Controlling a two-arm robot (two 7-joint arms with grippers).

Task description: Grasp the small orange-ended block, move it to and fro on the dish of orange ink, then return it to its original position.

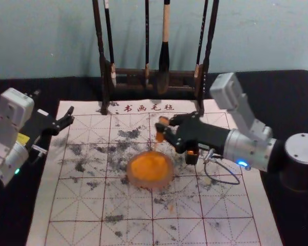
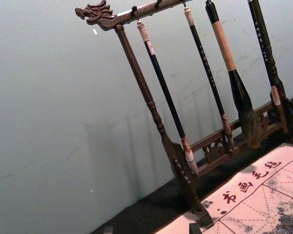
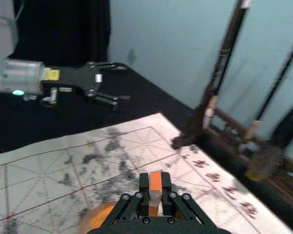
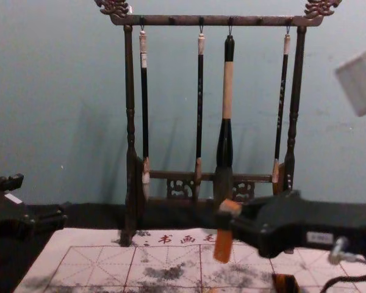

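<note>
Head view: right gripper [image 1: 165, 124] over gridded mat [image 1: 128, 202], wall [image 1: 51, 41] behind.

Dim, soft light, faint shadows on the wall [image 1: 41, 41], blue glow on the right arm [image 1: 254, 154]

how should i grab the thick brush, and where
Probably by the pale mid-handle, from the front, closing from left and right. The brush hangs upright from the rack, that stretch is straight with free space on both sides, and it flares lower down.
</note>
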